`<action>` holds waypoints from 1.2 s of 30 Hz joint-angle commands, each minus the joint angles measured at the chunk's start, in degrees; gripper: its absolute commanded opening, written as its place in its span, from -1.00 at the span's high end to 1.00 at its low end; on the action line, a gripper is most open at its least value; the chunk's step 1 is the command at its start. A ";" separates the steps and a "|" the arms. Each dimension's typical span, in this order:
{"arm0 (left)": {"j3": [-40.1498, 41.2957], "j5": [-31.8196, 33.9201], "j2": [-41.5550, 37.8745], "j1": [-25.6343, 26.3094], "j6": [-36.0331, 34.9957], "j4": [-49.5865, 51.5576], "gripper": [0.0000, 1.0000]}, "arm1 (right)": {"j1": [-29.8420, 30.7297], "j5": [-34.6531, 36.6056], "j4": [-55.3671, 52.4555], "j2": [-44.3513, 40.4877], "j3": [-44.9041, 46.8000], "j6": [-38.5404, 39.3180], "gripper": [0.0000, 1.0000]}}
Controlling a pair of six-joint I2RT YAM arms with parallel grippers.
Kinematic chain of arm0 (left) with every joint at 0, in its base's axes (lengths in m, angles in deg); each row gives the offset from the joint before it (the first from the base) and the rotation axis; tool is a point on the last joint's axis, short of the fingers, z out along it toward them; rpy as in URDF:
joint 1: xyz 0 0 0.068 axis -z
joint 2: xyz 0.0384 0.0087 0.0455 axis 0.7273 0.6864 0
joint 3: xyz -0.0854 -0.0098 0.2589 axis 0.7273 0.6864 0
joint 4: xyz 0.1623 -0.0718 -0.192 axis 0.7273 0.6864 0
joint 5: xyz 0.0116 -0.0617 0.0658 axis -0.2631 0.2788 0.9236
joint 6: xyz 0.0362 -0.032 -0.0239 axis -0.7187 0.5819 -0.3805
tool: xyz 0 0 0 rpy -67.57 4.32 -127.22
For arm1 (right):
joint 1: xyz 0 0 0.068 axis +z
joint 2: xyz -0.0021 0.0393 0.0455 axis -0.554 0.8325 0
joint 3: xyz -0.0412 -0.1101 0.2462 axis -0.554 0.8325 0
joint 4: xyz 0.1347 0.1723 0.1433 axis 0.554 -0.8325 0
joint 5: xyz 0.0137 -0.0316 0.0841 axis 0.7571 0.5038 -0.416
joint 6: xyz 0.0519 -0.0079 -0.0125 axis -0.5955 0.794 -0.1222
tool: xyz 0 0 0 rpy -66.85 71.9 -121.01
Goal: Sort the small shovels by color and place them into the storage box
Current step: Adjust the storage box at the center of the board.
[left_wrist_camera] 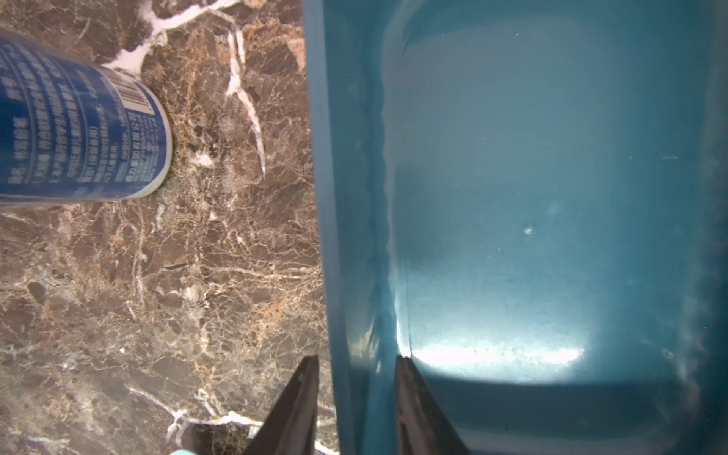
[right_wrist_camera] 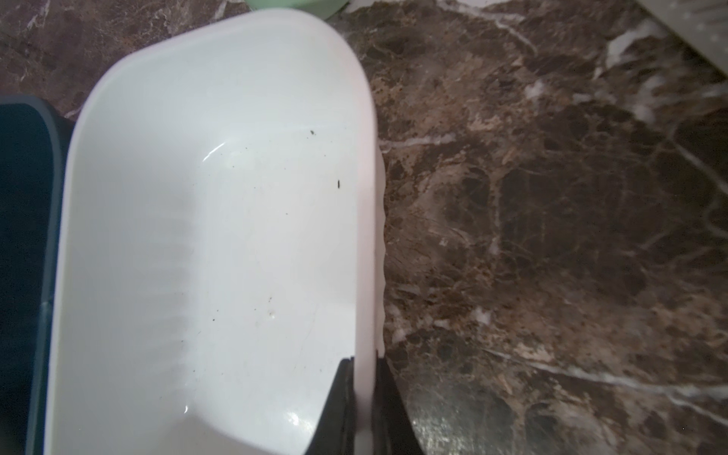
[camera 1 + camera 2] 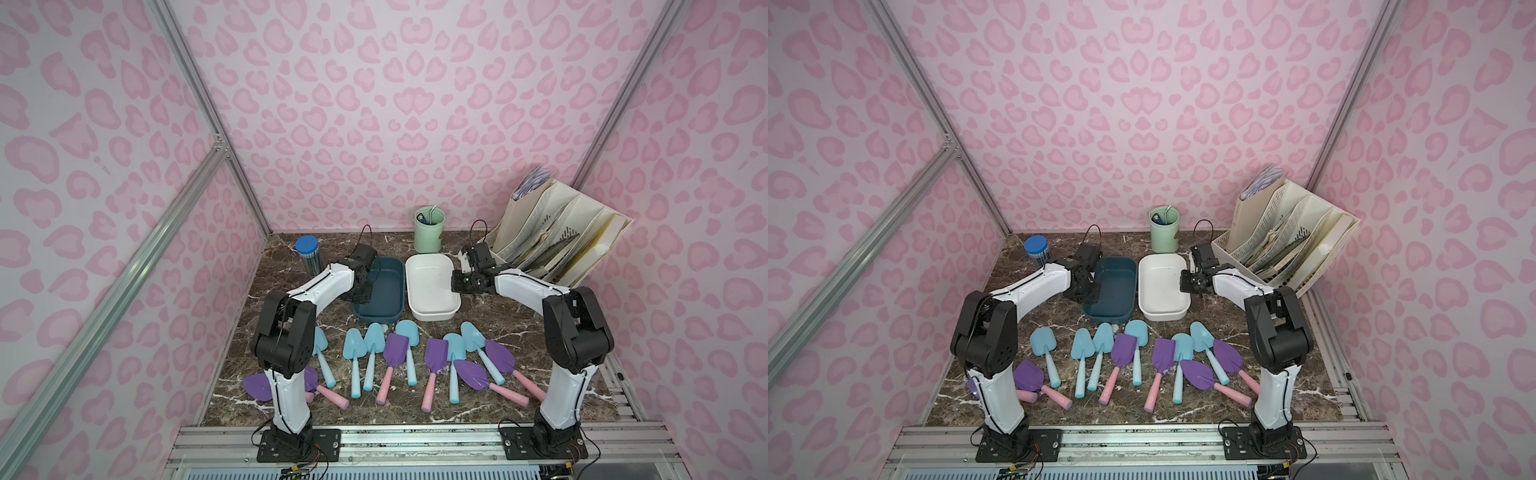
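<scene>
Several small shovels lie in a row on the marble table, in front of both boxes. Some are light blue [image 3: 354, 345] and some purple-bladed with pink handles [image 3: 395, 349]; my left arm partly hides two at the left. The dark blue storage box [image 3: 378, 318] and the white storage box [image 3: 432, 314] stand side by side, and both are empty. My left gripper [image 1: 356, 358] is open and straddles the blue box's left wall [image 1: 346, 236]. My right gripper [image 2: 364, 356] is shut on the white box's right wall [image 2: 366, 197].
A clear tube of pencils with a blue cap [image 3: 308, 253] stands just left of the blue box, close to my left gripper. A green cup [image 3: 429, 230] stands behind the boxes. A cream file rack [image 3: 561, 241] leans at the back right.
</scene>
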 commanded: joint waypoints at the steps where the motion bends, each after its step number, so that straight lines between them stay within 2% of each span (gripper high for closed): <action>1: 0.08 1.28 -1.41 -0.01 -0.33 0.70 0.12 | 0.03 0.54 1.67 0.05 -0.51 -0.83 0.88; 6: 0.85 2.56 -4.67 -0.04 -0.44 0.46 0.00 | 0.04 0.78 1.52 -0.07 -0.50 -1.18 0.81; 12: 1.81 3.42 -9.52 0.10 -0.11 0.21 -0.13 | 0.20 1.31 1.42 -1.22 0.11 -1.10 0.57; 15: 2.28 3.76 -12.11 0.04 0.04 0.23 -0.18 | 0.38 1.92 1.19 -2.18 0.30 -0.79 0.37; 19: 2.73 4.54 -15.86 0.14 0.91 1.34 -0.21 | 1.47 6.78 -0.69 -4.87 0.08 -0.18 -0.07; 22: 2.73 5.77 -18.59 0.14 2.12 3.58 -0.21 | 2.61 10.81 -2.53 -8.52 0.29 0.05 -0.20; 27: 3.24 7.83 -24.25 0.32 5.27 8.11 -0.19 | 3.57 15.51 -8.02 -15.73 0.26 -0.06 -0.24; 36: 6.51 9.23 -32.59 3.36 11.13 15.98 -0.13 | 7.16 17.96 -23.39 -24.34 0.84 -2.84 -0.22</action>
